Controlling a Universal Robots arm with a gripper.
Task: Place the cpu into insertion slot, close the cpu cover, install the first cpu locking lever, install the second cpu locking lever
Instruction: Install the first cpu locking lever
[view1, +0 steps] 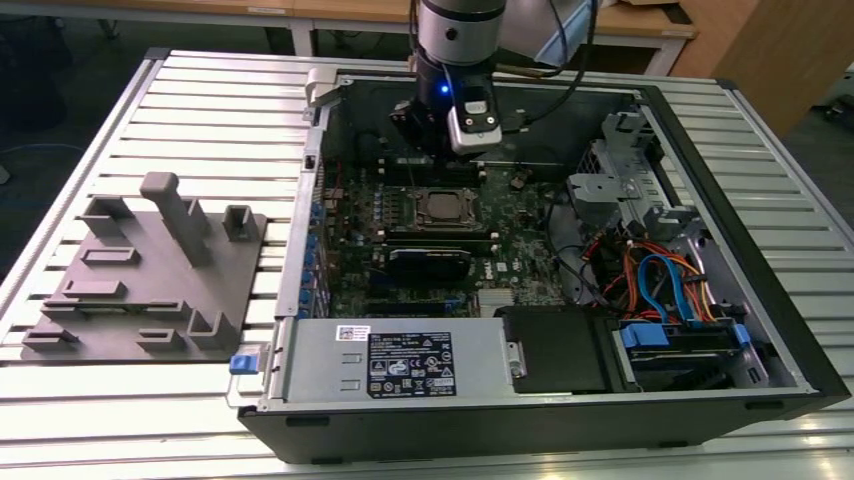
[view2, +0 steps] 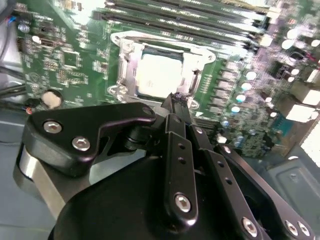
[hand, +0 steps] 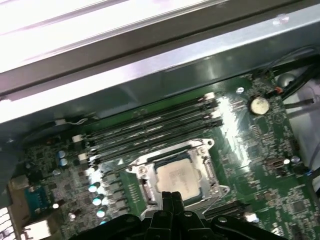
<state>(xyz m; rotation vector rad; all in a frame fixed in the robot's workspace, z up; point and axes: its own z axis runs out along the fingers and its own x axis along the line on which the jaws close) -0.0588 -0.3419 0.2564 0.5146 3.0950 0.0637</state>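
Cpu, the small flat silvery square chip, sits in the black-rimmed square insertion slot at the middle of the green circuit board. The thin silver windowed cpu cover lies down around it. The black gripper hovers just at the slot's far side, jaws pressed together, empty.

This looks like a robotics lab or workshop. An open desktop computer case lies on a slatted aluminium table beside a grey fixture block, with wooden desks behind.
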